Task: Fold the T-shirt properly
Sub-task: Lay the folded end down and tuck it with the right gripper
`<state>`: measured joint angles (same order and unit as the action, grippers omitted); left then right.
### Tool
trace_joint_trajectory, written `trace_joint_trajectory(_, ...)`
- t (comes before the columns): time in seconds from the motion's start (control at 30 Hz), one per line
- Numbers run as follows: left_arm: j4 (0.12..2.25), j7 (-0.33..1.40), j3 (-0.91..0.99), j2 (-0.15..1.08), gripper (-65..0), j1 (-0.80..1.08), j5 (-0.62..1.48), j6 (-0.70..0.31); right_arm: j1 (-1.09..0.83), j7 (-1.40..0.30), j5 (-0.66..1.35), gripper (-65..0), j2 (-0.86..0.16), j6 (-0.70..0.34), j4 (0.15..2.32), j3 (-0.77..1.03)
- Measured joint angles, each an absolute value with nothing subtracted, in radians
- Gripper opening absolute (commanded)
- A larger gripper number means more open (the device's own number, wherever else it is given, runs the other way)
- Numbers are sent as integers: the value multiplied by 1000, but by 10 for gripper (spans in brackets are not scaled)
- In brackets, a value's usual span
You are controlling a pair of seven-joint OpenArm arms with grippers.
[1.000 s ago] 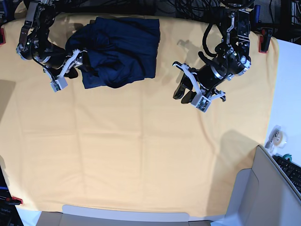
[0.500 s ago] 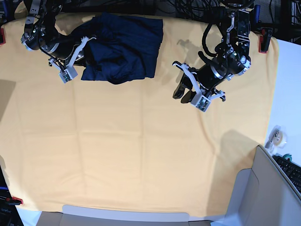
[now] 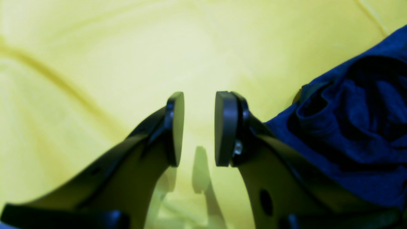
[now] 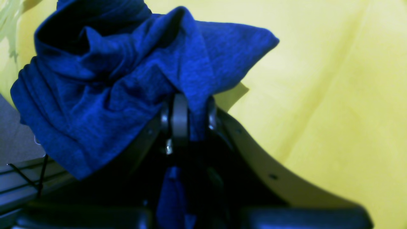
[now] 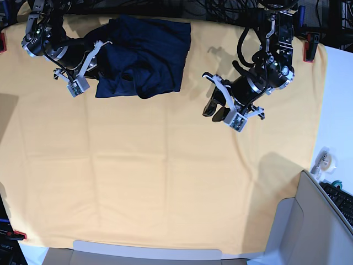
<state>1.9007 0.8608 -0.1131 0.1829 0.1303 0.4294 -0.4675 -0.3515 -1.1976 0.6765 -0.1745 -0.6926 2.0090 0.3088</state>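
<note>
The dark navy T-shirt lies bunched and partly folded at the far left-middle of the yellow-orange cloth. My right gripper is at the shirt's left edge, shut on a fold of it. In the right wrist view the gripper pinches the blue fabric, which is lifted and drapes over the fingers. My left gripper hovers to the right of the shirt, apart from it. In the left wrist view it is open and empty over the cloth, with the shirt just beside its right finger.
A grey bin or chair stands at the near right corner. A tape roll and a keyboard lie on the white surface at the right. Red clamps hold the cloth's edges. Cables run along the far edge.
My right gripper has closed on the shirt fabric and moved up a little, dragging the shirt's left side up and back. The left arm has not moved.
</note>
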Motion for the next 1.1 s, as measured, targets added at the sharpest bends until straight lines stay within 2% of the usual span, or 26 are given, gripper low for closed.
trace_joint_trajectory(0.1,1901,861,-113,183,-485,130,430,-467,-352,-1198,677,-641,-175,-693,2009,306)
trace_joint_trajectory(0.3,1901,861,-113,183,-485,131,429,-467,-352,-1197,680,-540,-176,-693,2009,302)
trace_joint_trajectory(0.67,1901,861,-111,183,-485,131,429,-467,-364,-1197,680,-527,-173,-693,2009,302)
trace_joint_trajectory(0.9,1901,861,-111,183,-485,134,430,-467,-386,-1197,680,-387,-174,-693,2009,302)
trace_joint_trajectory(1.1,1901,861,-111,183,-485,134,430,-467,-392,-1196,680,-374,-176,-693,2009,302)
